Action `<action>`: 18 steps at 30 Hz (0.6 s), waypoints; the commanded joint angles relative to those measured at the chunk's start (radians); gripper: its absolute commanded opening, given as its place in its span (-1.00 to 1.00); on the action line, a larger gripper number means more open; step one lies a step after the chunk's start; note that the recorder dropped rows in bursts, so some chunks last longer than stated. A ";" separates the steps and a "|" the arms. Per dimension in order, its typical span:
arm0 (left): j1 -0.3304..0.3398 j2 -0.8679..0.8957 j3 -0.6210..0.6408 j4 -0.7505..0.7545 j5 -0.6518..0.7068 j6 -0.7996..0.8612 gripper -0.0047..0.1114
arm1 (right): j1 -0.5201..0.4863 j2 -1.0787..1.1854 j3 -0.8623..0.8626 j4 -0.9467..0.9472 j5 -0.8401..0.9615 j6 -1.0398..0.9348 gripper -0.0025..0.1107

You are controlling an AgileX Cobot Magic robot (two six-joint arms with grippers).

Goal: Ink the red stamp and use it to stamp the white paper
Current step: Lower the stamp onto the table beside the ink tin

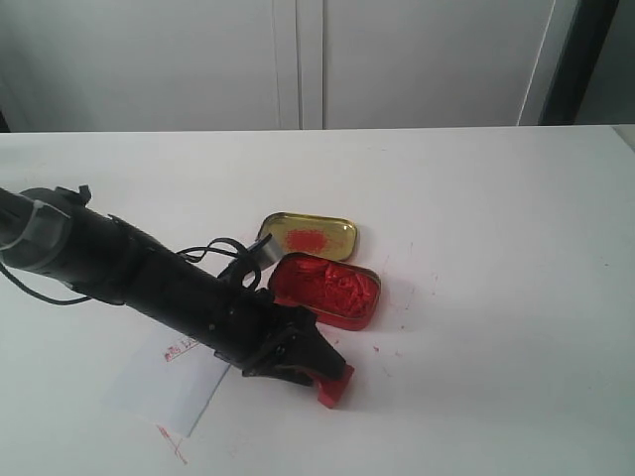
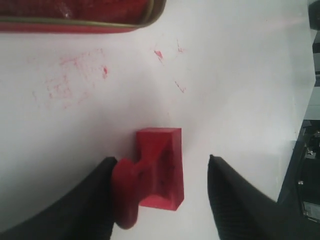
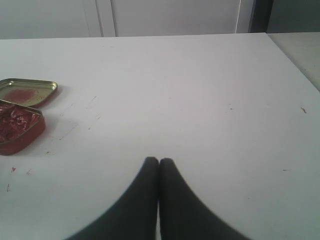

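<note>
The red stamp (image 1: 337, 387) (image 2: 159, 172) lies on its side on the table, just in front of the red ink tin. My left gripper (image 1: 329, 374) (image 2: 160, 160) is open around it. One finger (image 2: 102, 185) touches the stamp's knob and the other finger (image 2: 225, 190) stands apart from the block. The white paper (image 1: 159, 382) lies partly under the left arm and carries a red imprint (image 1: 181, 350). Away to the right, my right gripper (image 3: 159, 161) is shut on nothing above bare table.
The oblong red tin of paste (image 1: 325, 288) (image 3: 17, 127) sits beside its gold lid (image 1: 308, 236) (image 3: 27, 91), which has a red smear. Red ink smudges (image 2: 67, 80) mark the table near the tin. A white cabinet stands behind the table.
</note>
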 commanded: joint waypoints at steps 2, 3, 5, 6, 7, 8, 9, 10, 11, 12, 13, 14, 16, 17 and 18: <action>0.002 -0.006 0.007 0.105 -0.040 -0.058 0.09 | -0.006 -0.004 0.005 -0.008 -0.015 0.003 -0.96; 0.002 -0.006 0.007 0.108 -0.040 -0.058 0.09 | -0.006 -0.004 0.005 -0.008 -0.015 0.003 -0.96; 0.002 -0.006 0.007 0.108 -0.040 -0.060 0.09 | -0.006 -0.004 0.005 -0.008 -0.015 0.003 -0.96; 0.002 -0.006 0.007 0.108 -0.040 -0.060 0.09 | -0.006 -0.004 0.005 -0.008 -0.015 0.003 -0.96; 0.002 -0.006 0.007 0.108 -0.040 -0.060 0.09 | -0.006 -0.004 0.005 -0.008 -0.015 0.003 -0.96; 0.002 -0.006 0.007 0.108 -0.040 -0.060 0.09 | -0.006 -0.004 0.005 -0.008 -0.015 0.003 -0.96; 0.002 -0.006 0.007 0.108 -0.040 -0.060 0.09 | -0.006 -0.004 0.005 -0.008 -0.015 0.003 -0.96; 0.002 -0.006 0.007 0.108 -0.040 -0.060 0.09 | -0.006 -0.004 0.005 -0.008 -0.015 0.003 -0.96; 0.002 -0.006 0.007 0.108 -0.040 -0.060 0.09 | -0.006 -0.004 0.005 -0.008 -0.015 0.003 -0.96; 0.002 -0.006 0.007 0.108 -0.040 -0.060 0.09 | -0.006 -0.004 0.005 -0.008 -0.015 0.003 -0.96; 0.002 -0.006 0.007 0.108 -0.040 -0.060 0.09 | -0.006 -0.004 0.005 -0.008 -0.015 0.003 -0.96; 0.002 -0.006 0.007 0.108 -0.040 -0.060 0.09 | -0.006 -0.004 0.005 -0.008 -0.015 0.003 -0.96; 0.002 -0.006 0.007 0.108 -0.040 -0.060 0.09 | -0.006 -0.004 0.005 -0.008 -0.015 0.003 -0.96; 0.002 -0.006 0.007 0.108 -0.040 -0.060 0.09 | -0.006 -0.004 0.005 -0.008 -0.015 0.003 -0.96; 0.002 -0.006 0.007 0.108 -0.040 -0.060 0.09 | -0.006 -0.004 0.005 -0.008 -0.015 0.003 -0.96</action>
